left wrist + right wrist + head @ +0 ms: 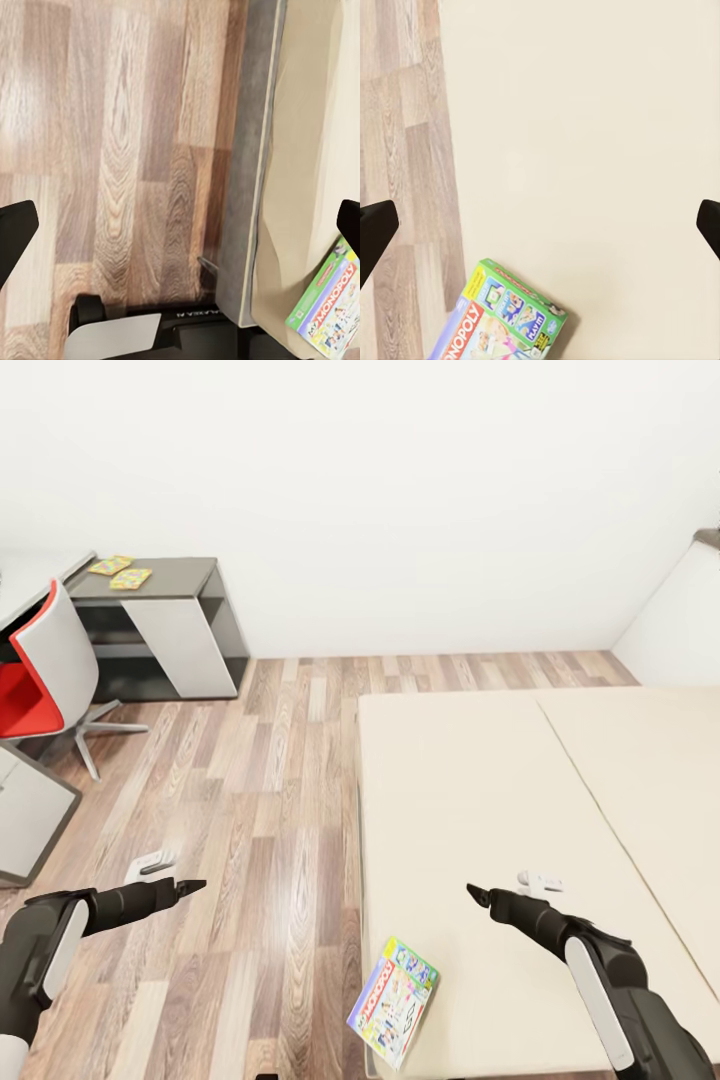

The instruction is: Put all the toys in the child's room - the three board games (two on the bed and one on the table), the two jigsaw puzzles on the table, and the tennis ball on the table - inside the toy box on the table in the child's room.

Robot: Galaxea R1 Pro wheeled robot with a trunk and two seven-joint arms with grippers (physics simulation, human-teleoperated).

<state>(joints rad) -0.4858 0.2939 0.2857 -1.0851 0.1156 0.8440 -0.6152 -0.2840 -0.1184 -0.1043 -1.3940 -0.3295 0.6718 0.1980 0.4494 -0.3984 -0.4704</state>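
Observation:
One board game (393, 1003), a green and blue printed box, lies on the near left corner of the bed (480, 780) and overhangs its edge. It also shows in the wrist views (330, 307) (506, 319). My right gripper (475, 893) (540, 225) hovers open over the mattress (585, 135), just beyond the box. My left gripper (190, 885) (180, 225) is open over the floor, left of the bed edge (259, 187). Two jigsaw puzzles (110, 565) (131, 578) lie on the table's dark grey section (175, 572) at the far left. The toy box and tennis ball are out of view.
A red and grey swivel chair (40, 670) stands by the table. A grey panel (30, 810) juts in at the left. A small white part of my right wrist shows by my right gripper, and another (150, 863) shows on my left wrist.

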